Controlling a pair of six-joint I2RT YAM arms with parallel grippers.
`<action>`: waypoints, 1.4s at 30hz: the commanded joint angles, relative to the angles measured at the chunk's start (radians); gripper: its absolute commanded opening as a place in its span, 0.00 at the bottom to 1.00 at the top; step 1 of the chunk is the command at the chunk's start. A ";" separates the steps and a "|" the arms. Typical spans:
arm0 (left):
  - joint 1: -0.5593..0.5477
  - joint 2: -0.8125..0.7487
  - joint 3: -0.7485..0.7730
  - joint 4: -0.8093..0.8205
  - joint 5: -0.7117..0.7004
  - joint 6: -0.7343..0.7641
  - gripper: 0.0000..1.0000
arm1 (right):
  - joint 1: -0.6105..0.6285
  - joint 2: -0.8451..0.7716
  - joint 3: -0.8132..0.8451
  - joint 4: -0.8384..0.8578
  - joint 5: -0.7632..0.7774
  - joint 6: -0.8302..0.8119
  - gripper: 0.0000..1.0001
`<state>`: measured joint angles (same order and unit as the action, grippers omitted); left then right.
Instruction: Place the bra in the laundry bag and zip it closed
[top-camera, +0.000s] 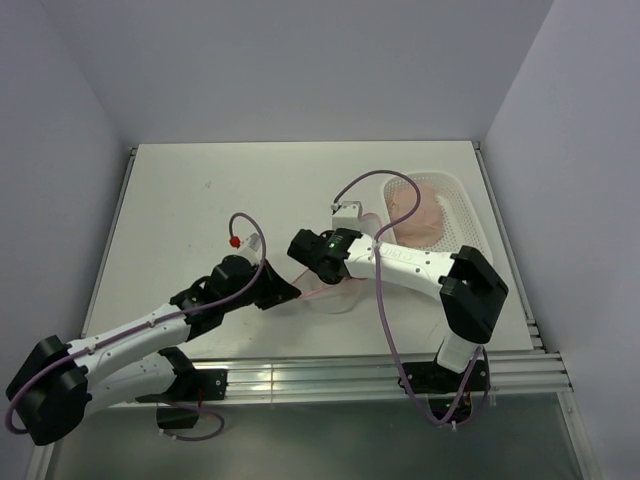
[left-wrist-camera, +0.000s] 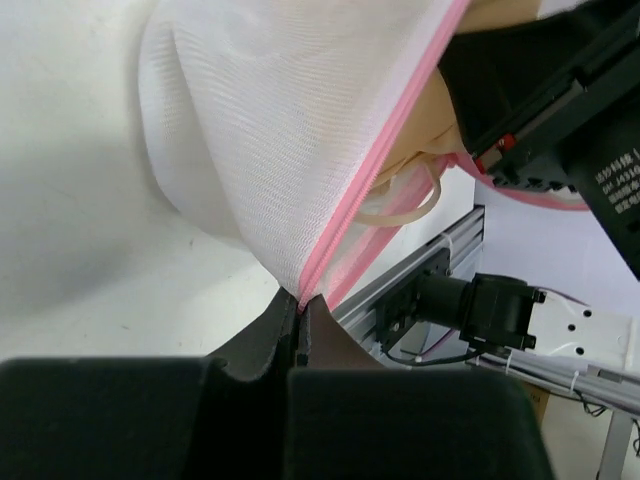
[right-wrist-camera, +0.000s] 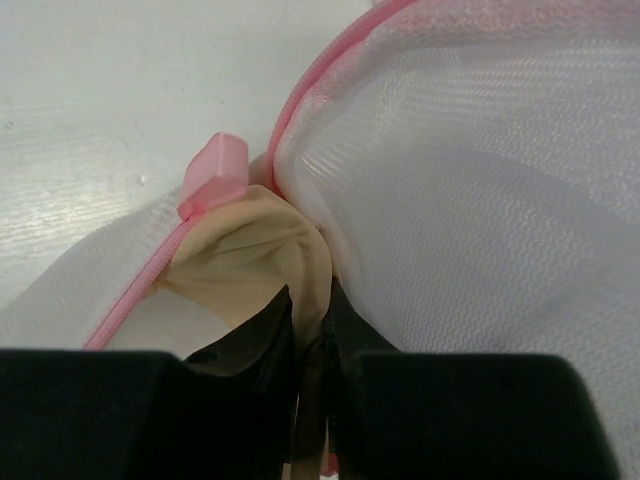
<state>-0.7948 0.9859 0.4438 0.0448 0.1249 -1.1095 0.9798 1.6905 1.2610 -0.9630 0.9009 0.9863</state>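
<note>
In the top view the left arm (top-camera: 140, 325) was seen stretched in from approx. 8 o'clock toward the middle of the worktop (top-camera: 200, 200). The left gripper (left-wrist-camera: 302, 312) was seen w/ its jaws pressed together, the pink zipper rim (left-wrist-camera: 385, 150) of the laundry bag (left-wrist-camera: 250, 130) pinched btwn them. In the left wrist view that rim ran up toward 1 o'clock, w/ white mesh bulging on its 10 o'clock side. The bag was placed just off the worktop's centre, toward 5 o'clock, btwn the two grippers.

The bra (right-wrist-camera: 250, 245) was lodged in the bag's mouth. Peach fabric and a pale strap (left-wrist-camera: 395, 212) were seen under the rim in the left wrist view, and a folded peach edge was seen in the zipper gap in the right wrist view. How much of it lay inside couldn't be told. The zipper pull (right-wrist-camera: 215, 172) was seen at 11 o'clock of that fold, w/ the zip not closed.

The right gripper (right-wrist-camera: 312, 325) was seen w/ jaws narrow and a fold of the bra clamped btwn them, bag mesh bulging at 1–2 o'clock. The right arm (top-camera: 420, 262) was stretched in from approx. 4 o'clock. A white perforated basket (top-camera: 465, 215) was seen at 2 o'clock on the worktop, apart from the bag, w/ a pale pink garment (top-camera: 420, 212) in it.
</note>
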 joint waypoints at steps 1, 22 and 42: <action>-0.044 0.025 0.007 0.064 -0.034 -0.007 0.00 | 0.002 0.012 0.044 -0.105 0.110 -0.003 0.21; -0.067 0.100 0.108 0.021 -0.065 0.017 0.00 | 0.103 -0.109 0.224 -0.066 -0.049 -0.135 0.66; -0.031 0.171 0.168 -0.005 -0.031 0.019 0.00 | 0.045 -0.681 -0.239 0.173 -0.292 -0.117 0.47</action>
<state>-0.8360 1.1603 0.5648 0.0360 0.0818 -1.1114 1.0275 1.0744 1.0878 -0.9085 0.6987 0.8654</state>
